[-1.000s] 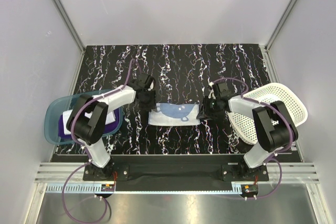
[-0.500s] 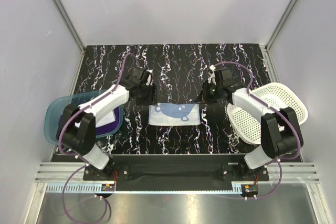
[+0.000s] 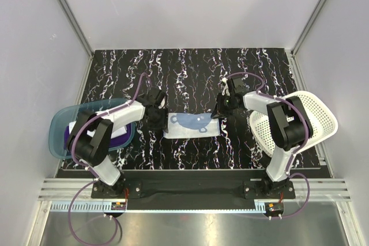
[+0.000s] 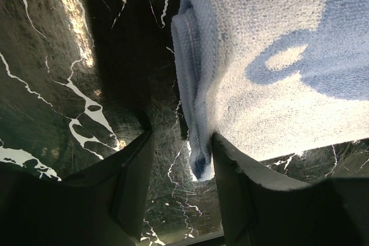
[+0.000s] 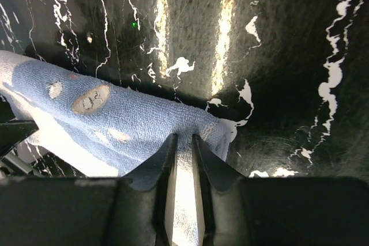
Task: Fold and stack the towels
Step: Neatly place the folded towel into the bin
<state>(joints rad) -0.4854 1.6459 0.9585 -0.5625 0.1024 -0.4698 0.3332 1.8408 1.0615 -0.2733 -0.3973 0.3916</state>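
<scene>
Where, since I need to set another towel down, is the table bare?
Bare: the far table strip beyond left tool and right tool; the near strip between light blue towel and near edge. Crowded: teal tub left, basket right.

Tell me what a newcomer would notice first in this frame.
A light blue towel lies in the middle of the black marbled table with an arm at each end. The left gripper is open at its left edge, and the right gripper is pinched on its right corner. A teal tub sits at the table's left edge and a white perforated basket at the right.
</scene>
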